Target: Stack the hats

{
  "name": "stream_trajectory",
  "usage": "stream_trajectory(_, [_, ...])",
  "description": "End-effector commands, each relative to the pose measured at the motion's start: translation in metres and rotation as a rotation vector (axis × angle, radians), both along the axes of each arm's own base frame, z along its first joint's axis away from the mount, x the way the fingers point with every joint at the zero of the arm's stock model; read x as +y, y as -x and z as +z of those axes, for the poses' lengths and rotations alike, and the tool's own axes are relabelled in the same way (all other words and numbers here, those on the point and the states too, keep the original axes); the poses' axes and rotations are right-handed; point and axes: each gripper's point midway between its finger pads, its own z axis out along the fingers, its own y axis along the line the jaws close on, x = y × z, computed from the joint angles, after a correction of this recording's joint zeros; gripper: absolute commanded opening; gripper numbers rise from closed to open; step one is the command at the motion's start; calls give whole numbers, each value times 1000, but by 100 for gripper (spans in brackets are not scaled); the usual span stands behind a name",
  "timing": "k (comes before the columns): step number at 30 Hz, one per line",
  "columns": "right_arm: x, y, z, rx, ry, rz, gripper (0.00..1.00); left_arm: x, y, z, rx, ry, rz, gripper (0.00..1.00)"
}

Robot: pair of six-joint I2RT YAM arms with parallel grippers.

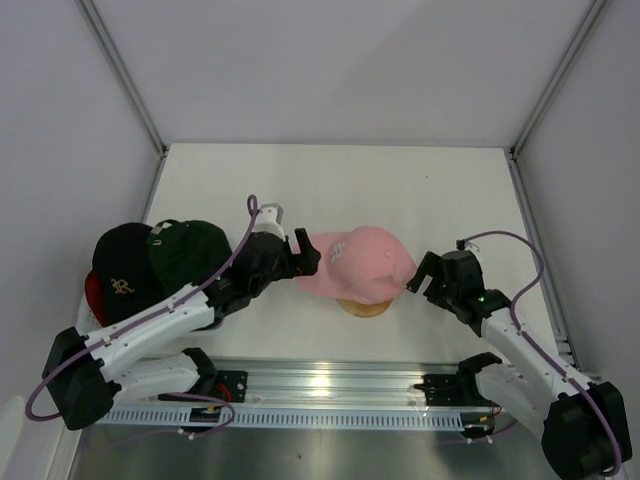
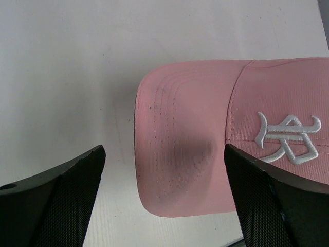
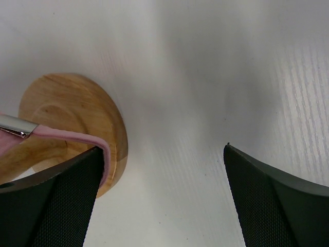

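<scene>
Pink fabric cap (image 1: 362,262) sits on round wooden stand (image 1: 364,307), prob. as stack base; we note L gripper (image 1: 303,252) spread astride brim, R gripper (image 1: 418,272) spread nr strap.

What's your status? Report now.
Both open: left gripper at brim of pink cap, right gripper at its back. Cap sits on wooden stand. Other caps piled left, nothing blocking.

The pink hat (image 2: 190,139) is made of matt cloth, the stand (image 3: 67,108) of smooth wood, the surface (image 3: 205,77) matt.
</scene>
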Motion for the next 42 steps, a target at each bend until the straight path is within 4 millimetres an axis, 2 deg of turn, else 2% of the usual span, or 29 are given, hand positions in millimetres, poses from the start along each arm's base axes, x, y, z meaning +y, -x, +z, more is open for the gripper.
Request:
stream_trajectory(1, [-8, 12, -4, 46, 36, 8, 100, -1, -7, 10, -3, 35, 44, 99])
stream_trajectory(4, [-4, 12, 3, -10, -14, -4, 100, -3, -4, 2, 33, 79, 67, 99])
stream_trajectory(5, [-3, 10, 6, -28, -28, -7, 100, -2, -1, -8, 52, 98, 76, 99])
stream_trajectory(6, [-2, 9, 9, -49, -43, -6, 100, -6, 1, -7, 53, 129, 62, 99])
stream_trajectory(7, [0, 9, 10, -54, -54, -4, 100, -13, -2, 8, 8, 200, 48, 98])
stream_trajectory(9, [0, 9, 11, -61, -59, -8, 100, -14, 3, 1, 2, 240, 30, 93])
stream_trajectory(11, [-1, 9, 9, -54, -50, -8, 100, -21, 2, 16, -47, 310, 4, 85])
stream_trajectory(14, [0, 10, 3, -36, -51, -6, 99, -28, 0, 21, -79, 330, -24, 84])
stream_trajectory(20, [4, 12, -4, -17, -67, 2, 99, -38, -7, 14, -69, 324, -39, 83])
stream_trajectory(24, [0, 12, -4, -12, -48, -4, 100, -39, -11, 12, -71, 327, -25, 65])
stream_trajectory(27, [-8, 10, 0, -13, -11, -32, 99, -34, -15, 12, -86, 326, 2, 42])
stream_trajectory(29, [-12, 13, 3, 3, 6, -41, 99, -31, -16, 11, -89, 322, 12, 36])
stream_trajectory(33, [-17, 9, 27, -12, 27, -47, 99, -34, -21, 16, -117, 307, -8, 21])
stream_trajectory(34, [-20, 3, 43, -49, 33, -61, 100, -36, -22, 15, -119, 294, -20, 12])
stream_trajectory(35, [-24, 5, 47, -44, 45, -70, 99, -38, -24, 12, -119, 286, -27, 9])
stream_trajectory(36, [-26, 3, 55, -60, 48, -76, 100, -43, -27, 19, -126, 294, -36, 6])
stream_trajectory(37, [-27, 2, 65, -82, 44, -82, 100, -45, -26, 13, -114, 286, -49, 1])
stream_trajectory(38, [-30, 0, 76, -101, 36, -98, 100, -48, -27, 6, -99, 274, -53, 1])
stream_trajectory(40, [-34, 1, 91, -140, 11, -128, 99, -54, -30, 9, -97, 286, -61, 1])
stream_trajectory(42, [-34, 1, 95, -166, -47, -180, 100, -59, -32, 5, -92, 290, -72, 1])
